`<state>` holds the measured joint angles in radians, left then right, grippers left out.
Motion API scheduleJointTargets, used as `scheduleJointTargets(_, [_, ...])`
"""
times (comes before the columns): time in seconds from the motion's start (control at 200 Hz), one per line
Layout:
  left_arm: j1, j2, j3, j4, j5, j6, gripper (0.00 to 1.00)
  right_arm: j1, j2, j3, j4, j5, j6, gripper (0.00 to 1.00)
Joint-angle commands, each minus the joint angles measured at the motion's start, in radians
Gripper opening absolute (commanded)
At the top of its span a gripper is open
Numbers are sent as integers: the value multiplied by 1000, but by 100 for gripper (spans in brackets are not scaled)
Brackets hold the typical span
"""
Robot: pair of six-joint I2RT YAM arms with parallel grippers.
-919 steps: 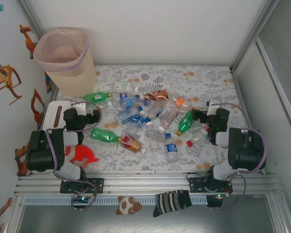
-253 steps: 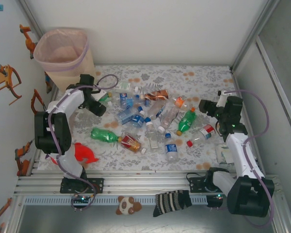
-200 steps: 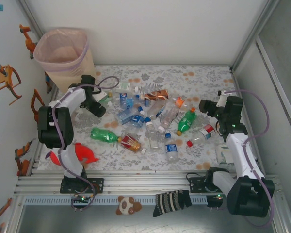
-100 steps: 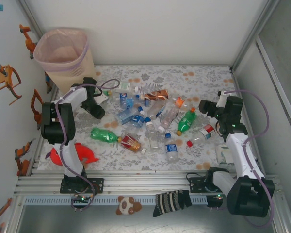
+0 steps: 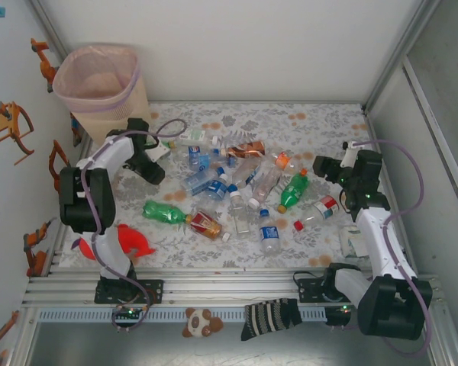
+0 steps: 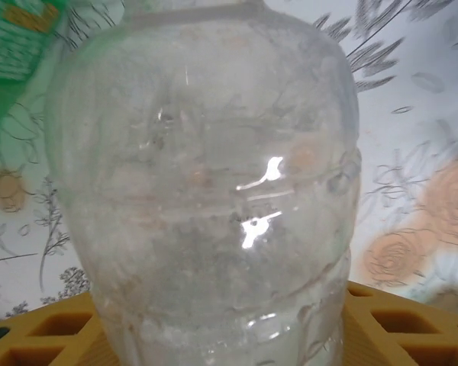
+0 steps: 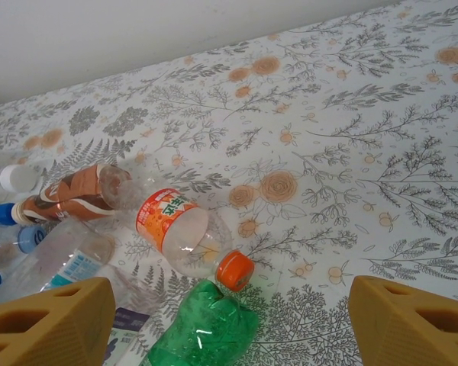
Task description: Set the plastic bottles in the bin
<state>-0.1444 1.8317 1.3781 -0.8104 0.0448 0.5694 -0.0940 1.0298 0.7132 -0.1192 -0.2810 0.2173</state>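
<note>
clear bottle between left gripper fingers, possibly gripped, near bin

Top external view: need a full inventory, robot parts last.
plastic bottles: about fifteen, mostly clear, some green, scattered mid-table
bin: one, beige with pink liner, far left corner
toy shark: one, red, near left side of the table
plush toy: one, brown and white, on the front rail
sock: one, dark with light stripes, on the front rail
wall toys: several, orange, left wall
left gripper: black, near the bin's base, shut on a clear bottle
right gripper: black, open, right of the pile
</note>
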Motion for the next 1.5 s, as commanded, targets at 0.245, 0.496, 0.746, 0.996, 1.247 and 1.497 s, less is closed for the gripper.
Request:
scheduleJointTargets(0.245, [6, -237, 85, -14, 188, -46, 49, 7, -31, 49, 13, -24, 5, 78])
scheduleJointTargets(0.496, [20, -344, 185, 118, 246, -136, 47, 8, -32, 61, 13, -20, 6, 78])
scheduleJointTargets(0.746, [60, -346, 303, 289, 236, -254, 45, 9, -13, 88, 18, -26, 18, 78])
scheduleJointTargets(0.996, [102, -219, 463, 408, 94, -343, 41, 9, 5, 104, 14, -18, 28, 77])
scheduleJointTargets(1.247, [141, 18, 721, 383, -18, -405, 40, 10, -9, 109, -8, -6, 28, 77])
scheduleJointTargets(1.497, [192, 355, 1165, 133, -45, -464, 39, 11, -17, 106, -38, -6, 30, 77])
